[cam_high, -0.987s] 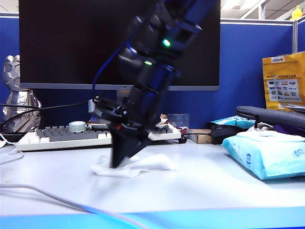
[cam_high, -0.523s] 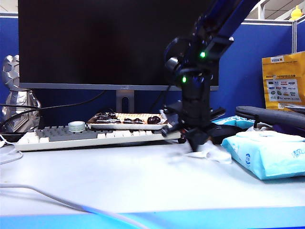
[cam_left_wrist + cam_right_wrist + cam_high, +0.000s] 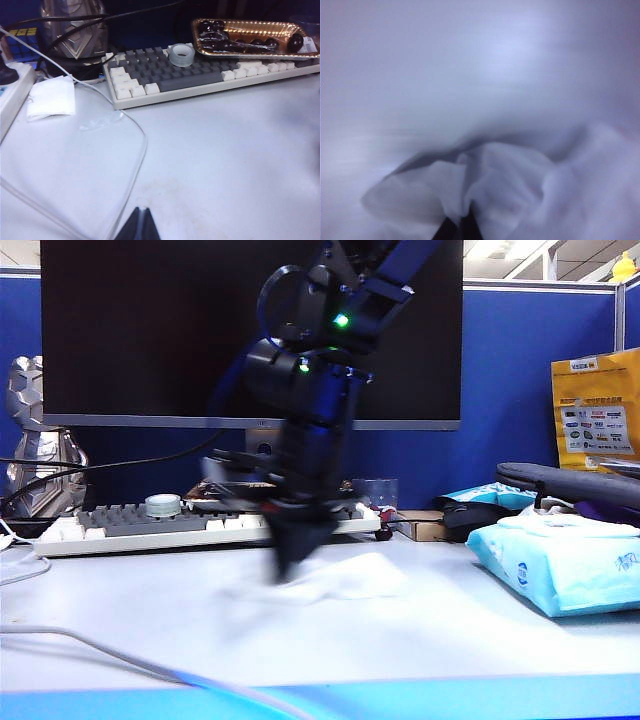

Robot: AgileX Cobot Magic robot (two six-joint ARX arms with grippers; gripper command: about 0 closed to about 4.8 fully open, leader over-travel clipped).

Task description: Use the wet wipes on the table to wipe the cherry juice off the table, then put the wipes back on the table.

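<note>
The wet wipes (image 3: 352, 578) are a crumpled white sheet lying on the table (image 3: 450, 640) in front of the keyboard. My right gripper (image 3: 288, 568) points down at the sheet's left end, blurred by motion. In the right wrist view the right gripper (image 3: 462, 222) is shut on a fold of the wet wipes (image 3: 510, 180), which bunch up around the dark tips. No cherry juice stain shows clearly on the table (image 3: 470, 60). My left gripper (image 3: 141, 212) is shut and empty, hovering over bare table (image 3: 225, 150) beside a cable.
A keyboard (image 3: 150, 525) with a tape roll (image 3: 160, 505) and a tray of cherries (image 3: 250, 37) stand behind the wiping area. A light blue pack (image 3: 560, 565) lies at the right. A white cable (image 3: 100, 650) crosses the front left. A folded white paper (image 3: 50, 97) lies near a power strip.
The right gripper dragged the wet wipes from the middle left to the right, near the blue pack, and has now swept back left to the middle. The left arm has stayed still.
</note>
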